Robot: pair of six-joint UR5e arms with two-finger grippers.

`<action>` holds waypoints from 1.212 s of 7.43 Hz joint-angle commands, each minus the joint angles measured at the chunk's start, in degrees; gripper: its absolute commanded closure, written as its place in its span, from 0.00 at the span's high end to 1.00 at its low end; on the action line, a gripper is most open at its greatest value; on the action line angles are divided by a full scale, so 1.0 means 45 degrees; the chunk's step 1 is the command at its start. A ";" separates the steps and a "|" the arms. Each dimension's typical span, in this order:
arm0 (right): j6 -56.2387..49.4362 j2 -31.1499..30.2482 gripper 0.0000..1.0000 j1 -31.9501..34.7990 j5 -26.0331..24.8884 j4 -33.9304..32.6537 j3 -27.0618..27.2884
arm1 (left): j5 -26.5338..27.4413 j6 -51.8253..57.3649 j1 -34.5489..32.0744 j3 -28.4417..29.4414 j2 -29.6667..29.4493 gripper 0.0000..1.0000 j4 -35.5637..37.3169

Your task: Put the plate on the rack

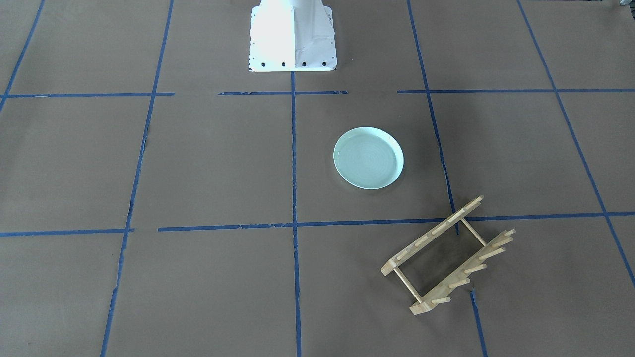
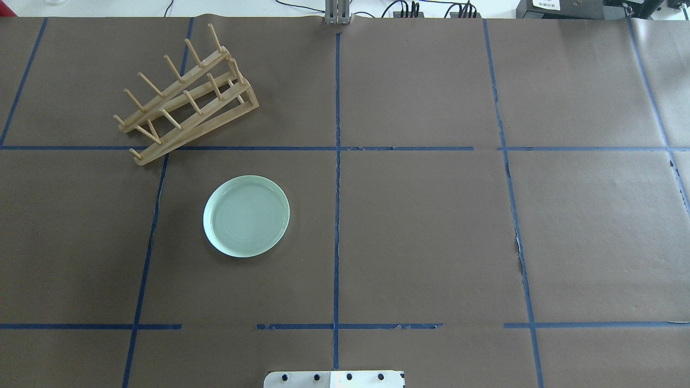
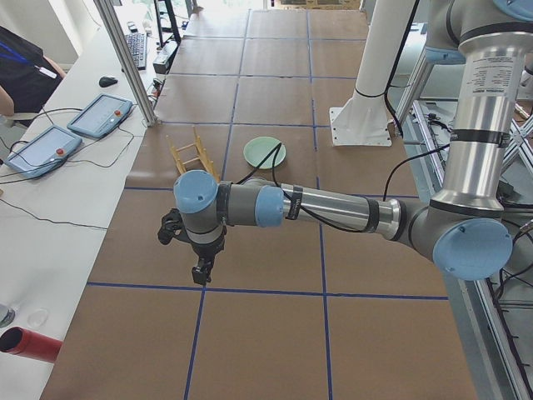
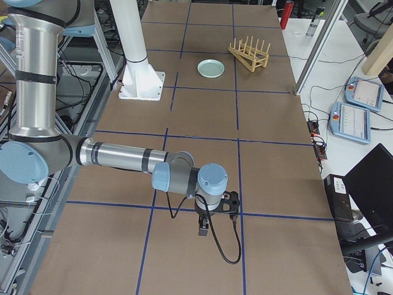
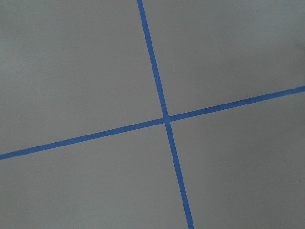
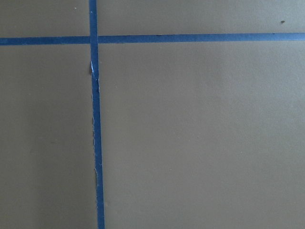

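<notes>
The pale mint-green plate lies flat on the brown table, also in the overhead view. The light-wood rack stands beyond it, away from the robot, at an angle, empty and apart from the plate. My left gripper shows only in the exterior left view, far from both, pointing down over the table; I cannot tell if it is open or shut. My right gripper shows only in the exterior right view, at the table's other end; I cannot tell its state. Both wrist views show only brown paper and blue tape lines.
The white robot pedestal stands at the table's near edge. Teach pendants lie on the side bench, another pair on the other side. A red cylinder lies on the bench. A person sits at the far left.
</notes>
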 commanded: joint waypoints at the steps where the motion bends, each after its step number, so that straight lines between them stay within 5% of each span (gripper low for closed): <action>1: 0.0000 0.0000 1.00 0.0011 0.0000 0.0000 -0.0009 | -0.0001 0.0000 0.0000 -0.0017 0.0019 1.00 0.0005; 7: 0.0000 0.0000 1.00 0.0011 0.0000 0.0000 -0.0009 | 0.0000 -0.0409 0.0253 -0.0856 -0.0215 1.00 -0.0789; 9: 0.0019 0.0000 1.00 -0.0009 0.0000 0.0000 -0.0009 | -0.0505 -0.1554 0.1805 -0.0994 -0.0312 1.00 -0.0834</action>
